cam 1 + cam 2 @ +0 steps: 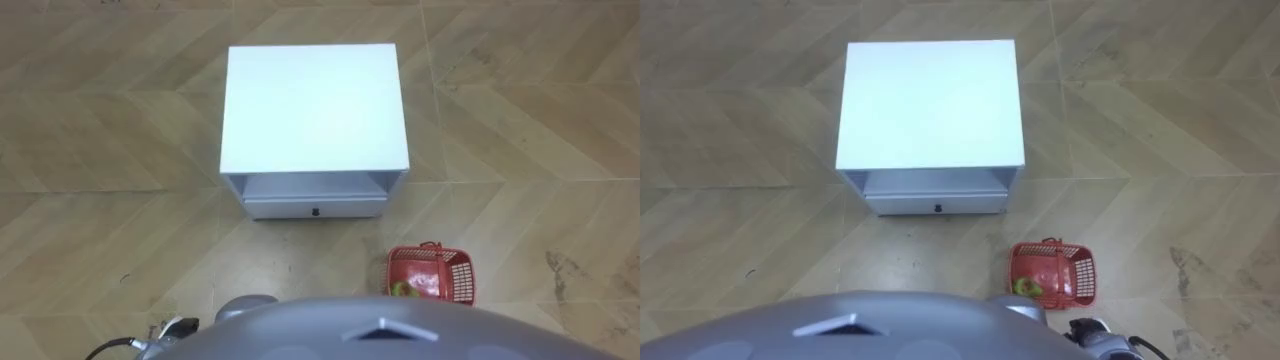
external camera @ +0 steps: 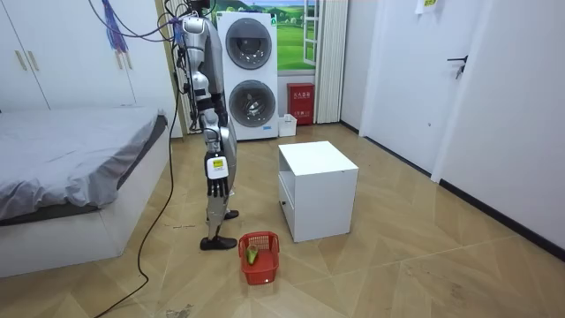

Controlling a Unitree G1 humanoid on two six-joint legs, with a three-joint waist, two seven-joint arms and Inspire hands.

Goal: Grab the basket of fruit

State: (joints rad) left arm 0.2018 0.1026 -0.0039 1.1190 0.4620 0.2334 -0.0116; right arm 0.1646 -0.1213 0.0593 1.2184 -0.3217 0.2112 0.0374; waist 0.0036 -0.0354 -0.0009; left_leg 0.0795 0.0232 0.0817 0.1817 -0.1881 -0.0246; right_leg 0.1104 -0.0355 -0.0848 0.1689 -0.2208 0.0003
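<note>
Red plastic mesh fruit basket (image 1: 460, 278) on the wooden floor, not yet picked up.
It sits just in front of the white square nightstand (image 1: 314, 105), off its right front corner, with a green fruit (image 1: 401, 290) inside. The right robot hand (image 2: 218, 184) hangs open and empty, well above the basket; the left robot hand's state I cannot tell. Reaching down, grasping and lifting all remain.
</note>
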